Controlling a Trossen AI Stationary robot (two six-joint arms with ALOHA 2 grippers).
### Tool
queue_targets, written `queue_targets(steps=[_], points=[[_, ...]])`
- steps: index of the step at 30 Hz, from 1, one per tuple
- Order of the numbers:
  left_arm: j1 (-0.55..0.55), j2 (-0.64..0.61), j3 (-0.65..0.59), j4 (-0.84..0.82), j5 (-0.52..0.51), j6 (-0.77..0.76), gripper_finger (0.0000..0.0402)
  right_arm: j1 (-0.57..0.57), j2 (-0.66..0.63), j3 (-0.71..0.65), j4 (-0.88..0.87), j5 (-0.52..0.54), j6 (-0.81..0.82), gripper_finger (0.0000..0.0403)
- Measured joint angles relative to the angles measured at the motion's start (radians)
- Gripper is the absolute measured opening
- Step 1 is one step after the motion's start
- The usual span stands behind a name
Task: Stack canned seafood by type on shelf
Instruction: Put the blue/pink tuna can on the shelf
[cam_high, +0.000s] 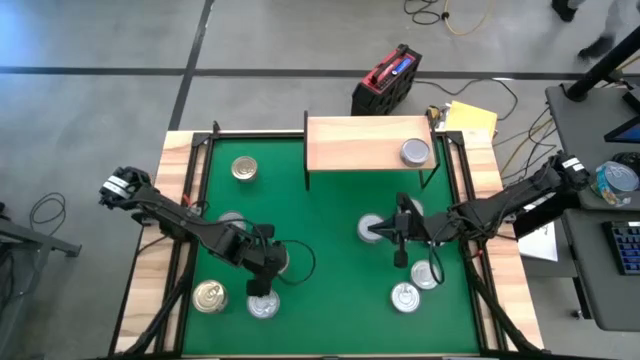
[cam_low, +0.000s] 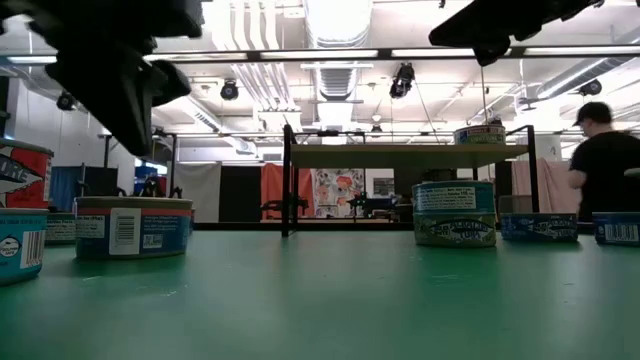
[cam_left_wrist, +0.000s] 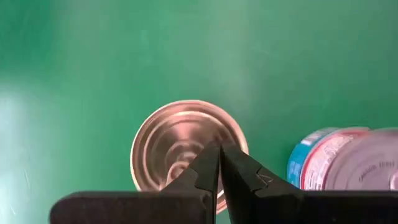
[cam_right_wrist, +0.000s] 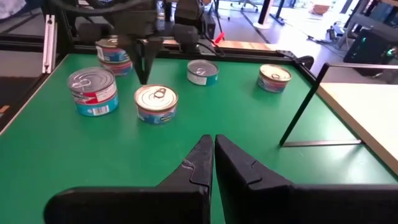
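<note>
Nearest your low camera, a blue-labelled can (cam_low: 133, 227) sits on the green mat (cam_low: 330, 300) of the tabletop, with the left arm's dark bulk hanging above it. Your left end effector (cam_left_wrist: 219, 163) is clenched, fingers pressed together and holding nothing, hovering directly over a gold-topped can (cam_left_wrist: 180, 146); a two-high stack of cans (cam_left_wrist: 345, 158) with red and blue labels stands just beside it. Your right end effector (cam_right_wrist: 213, 155) is likewise clenched and empty, raised over the mat, with the shelf (cam_high: 368, 143) just off to one side of it. Ahead of it lie a gold-topped can (cam_right_wrist: 156, 102), the same stack, and two more single cans (cam_right_wrist: 203, 71) farther off. One can (cam_high: 416, 152) already rests on the shelf's wooden board, near the end closer to the right arm. A person (cam_low: 605, 165) stands in the room beyond.
</note>
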Motion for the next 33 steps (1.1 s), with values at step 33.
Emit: queue_targets(steps=[33], points=[[0.268,-0.081,-0.066,-0.057,0.256,-0.087,0.0041,0.0,0.0,-0.018,-0.006,-0.006,-0.005,0.0009]])
